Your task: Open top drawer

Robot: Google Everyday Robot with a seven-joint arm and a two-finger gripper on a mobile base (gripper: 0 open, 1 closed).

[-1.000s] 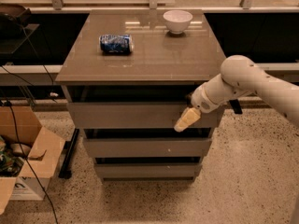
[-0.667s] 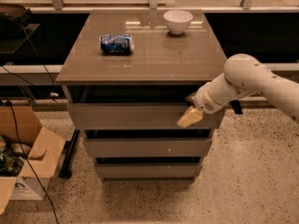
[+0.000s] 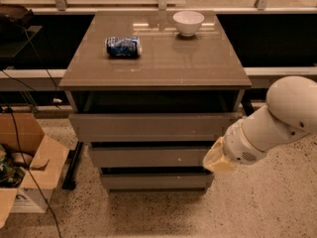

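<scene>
- Grey-brown glossy desk, with three drawers stacked below its top.
- The top drawer stands pulled forward, a dark gap of inner box showing behind its flat front; the task looks about done.
- The white arm has drawn back to the right.
- The tan gripper, at the top drawer's right front edge a second ago, now hangs off it, beside the middle drawer's right end; open or closed, I cannot tell.
- A blue can and a white bowl sit undisturbed.
</scene>
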